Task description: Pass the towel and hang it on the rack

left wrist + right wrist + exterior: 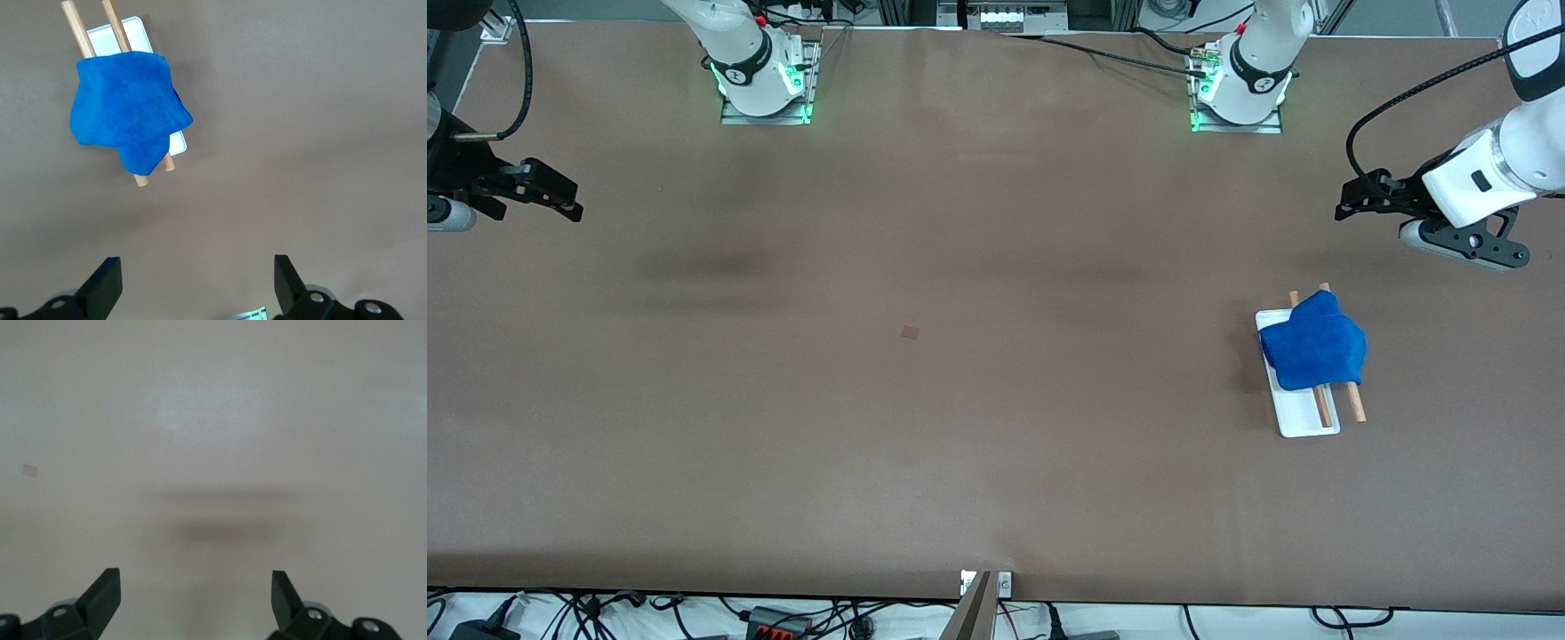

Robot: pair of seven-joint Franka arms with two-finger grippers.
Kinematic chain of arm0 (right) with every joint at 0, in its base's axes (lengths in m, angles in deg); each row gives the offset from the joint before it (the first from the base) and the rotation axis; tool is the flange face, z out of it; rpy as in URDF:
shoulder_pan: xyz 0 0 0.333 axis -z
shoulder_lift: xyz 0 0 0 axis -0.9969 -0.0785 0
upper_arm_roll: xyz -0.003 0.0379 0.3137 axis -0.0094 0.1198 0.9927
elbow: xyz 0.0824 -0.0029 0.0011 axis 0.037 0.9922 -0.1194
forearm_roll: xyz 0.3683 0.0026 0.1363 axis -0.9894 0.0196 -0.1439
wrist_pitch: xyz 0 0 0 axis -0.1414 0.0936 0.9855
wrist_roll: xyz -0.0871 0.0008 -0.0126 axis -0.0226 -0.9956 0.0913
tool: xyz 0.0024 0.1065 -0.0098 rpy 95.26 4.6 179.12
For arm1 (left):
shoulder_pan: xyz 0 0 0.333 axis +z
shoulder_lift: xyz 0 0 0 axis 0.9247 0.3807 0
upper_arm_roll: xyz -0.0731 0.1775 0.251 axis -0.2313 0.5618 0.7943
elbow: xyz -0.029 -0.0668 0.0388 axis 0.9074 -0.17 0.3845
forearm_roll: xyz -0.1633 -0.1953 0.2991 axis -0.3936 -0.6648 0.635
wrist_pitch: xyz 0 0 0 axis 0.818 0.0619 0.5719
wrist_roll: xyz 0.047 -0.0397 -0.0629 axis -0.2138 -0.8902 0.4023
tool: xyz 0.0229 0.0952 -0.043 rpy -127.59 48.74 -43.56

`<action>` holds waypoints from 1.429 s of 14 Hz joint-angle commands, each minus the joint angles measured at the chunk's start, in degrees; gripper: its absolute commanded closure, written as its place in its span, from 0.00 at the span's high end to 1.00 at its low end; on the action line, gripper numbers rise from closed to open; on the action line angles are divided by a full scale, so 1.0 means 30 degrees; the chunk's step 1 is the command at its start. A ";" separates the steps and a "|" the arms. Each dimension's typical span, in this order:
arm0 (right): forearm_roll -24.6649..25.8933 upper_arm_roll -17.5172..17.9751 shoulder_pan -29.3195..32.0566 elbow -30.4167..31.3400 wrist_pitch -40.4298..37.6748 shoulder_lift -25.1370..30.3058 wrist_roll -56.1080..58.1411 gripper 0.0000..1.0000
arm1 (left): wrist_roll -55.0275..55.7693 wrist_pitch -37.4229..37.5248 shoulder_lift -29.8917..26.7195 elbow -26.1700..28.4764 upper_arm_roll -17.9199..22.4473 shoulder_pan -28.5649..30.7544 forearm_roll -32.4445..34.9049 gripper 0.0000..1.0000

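Brown table (960, 400): matte sheet across the whole work area, both my bases along the edge farthest from the front camera.
Left arm: reaches out from its base to its own end of the table, wrist turned sideways, held up in the air, waiting.
Right arm: mirrored pose at its own end of the table, also up in the air, nothing under it but bare table.
Rack (1294, 427): white tray base on the table toward the left arm's end, nearer the front camera than my left gripper; two wooden rods run its length, ends sticking out past the cloth on both sides.
Towel (1316, 348): bright blue, draped over both rods, bunched at the rack end farther from the front camera; one corner hangs off past the outer rod.
Left gripper (1347, 206): fingers spread apart, holding nothing, well apart from the towel; wrist view shows rack and towel ahead of the fingertips.
Right gripper (569, 200): fingers spread apart, empty.
Tape patch (910, 332): small brown square mid-table, alone.
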 commanded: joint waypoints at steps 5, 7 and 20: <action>0.0022 0.0118 0.0138 -0.0007 0.0010 0.0093 0.0257 1.00 | -0.0054 -0.0471 0.0737 -0.1507 0.0656 -0.1386 0.1570 1.00; -0.0007 0.0118 0.0168 0.0022 0.0069 0.0064 0.0257 1.00 | 0.1488 -0.0442 0.0710 -0.1539 0.3167 -0.3784 0.2302 1.00; 0.0051 0.0147 0.0138 -0.0037 0.0421 -0.0200 0.0257 1.00 | 0.5250 -0.0295 0.0622 -0.1539 0.4705 -0.5467 0.2188 1.00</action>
